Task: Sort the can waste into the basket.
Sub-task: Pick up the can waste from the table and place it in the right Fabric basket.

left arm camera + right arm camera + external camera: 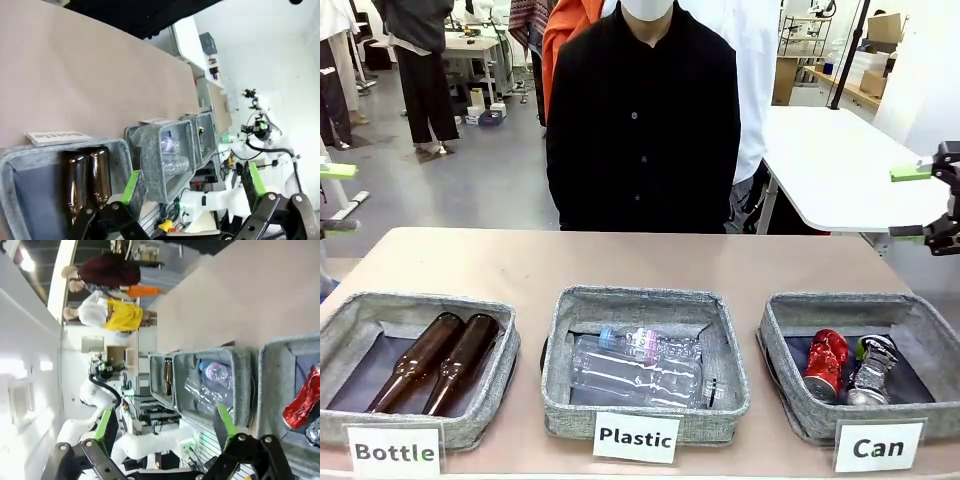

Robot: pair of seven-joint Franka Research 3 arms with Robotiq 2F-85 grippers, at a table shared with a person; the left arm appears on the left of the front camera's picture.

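— Tan and bare at the far side, the desk (pixel 620 262) carried three grey fabric baskets in a row along its near edge, and a person in a black top (pixel 642 120) stood behind the far edge. What did you see at the left end?

— At the left edge the left gripper (pixel 332 198) hung off the desk's side, its green-padded fingers spread wide with nothing between them. In its own wrist view the left gripper (pixel 192 187) was just as widely parted. Near the desk's left near corner sat the basket with the "Bottle" card (pixel 392 451), holding two brown glass bottles (pixel 438 360) side by side.

— And the middle?

— The "Plastic" basket (pixel 645 300) sat at the middle of the near edge, with clear plastic bottles (pixel 638 365) lying across it.

— Where was the can waste?

— Inside the basket (pixel 790 320) at the desk's right near corner, marked by the "Can" card (pixel 878 446). The red can (pixel 826 364) lay on the dark lining, and the silver-grey can (pixel 872 371) lay just to its right, seemingly touching it.

— And the right arm?

— The right gripper (pixel 928 202) hovered beyond the desk's right edge, well above the basket, fingers apart and holding nothing. Its wrist view showed the right gripper (pixel 165 427) the same way.
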